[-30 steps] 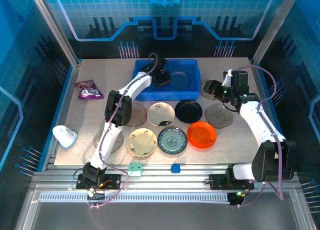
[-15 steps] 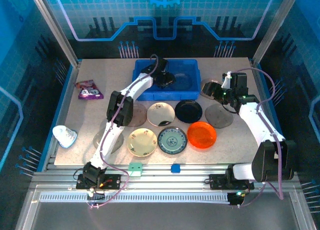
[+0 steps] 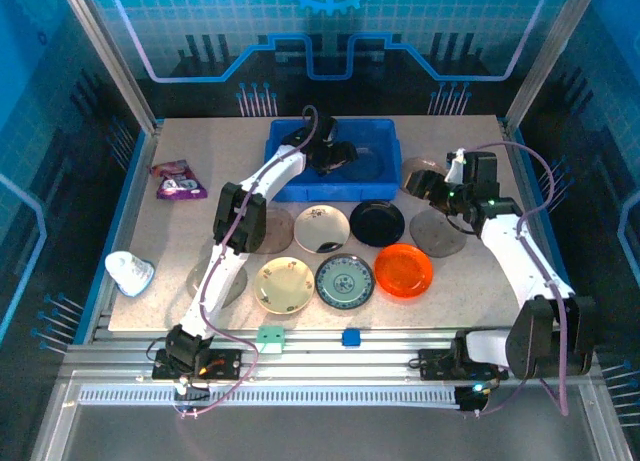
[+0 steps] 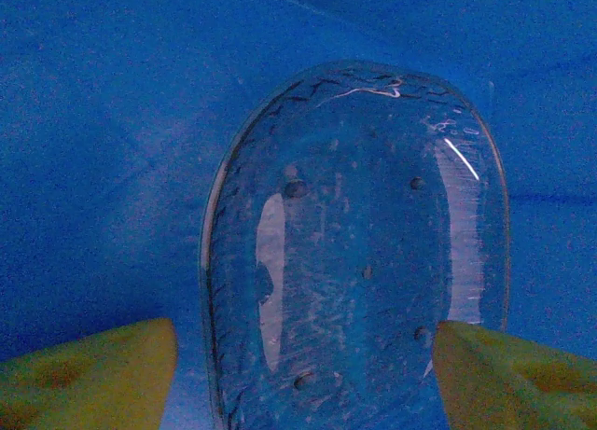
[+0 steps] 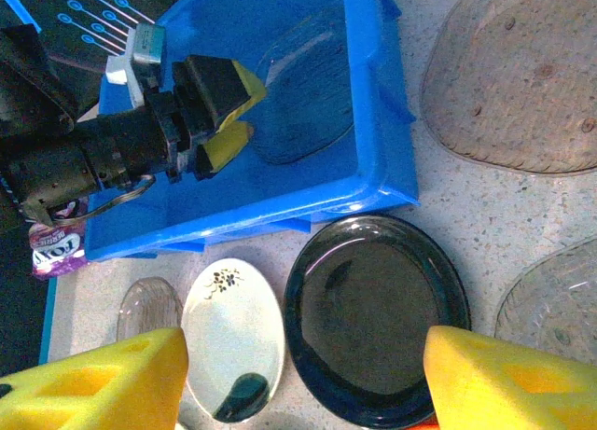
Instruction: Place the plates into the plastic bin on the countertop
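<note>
Where the bin (image 3: 345,190) sits upper centre, grey plate (image 4: 364,253) inside, left gripper (image 4: 303,379) newly opened, right gripper (image 5: 303,383) wide, empty.

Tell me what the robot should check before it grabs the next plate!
1. The grey see-through plate lies flat in the blue bin: ok.
2. The left gripper is open: ok.
3. The left gripper is away from the bin: not ok, it hangs over it.
4. The right gripper is open: ok.
5. The black plate under the right gripper has nothing on it: ok.
</note>
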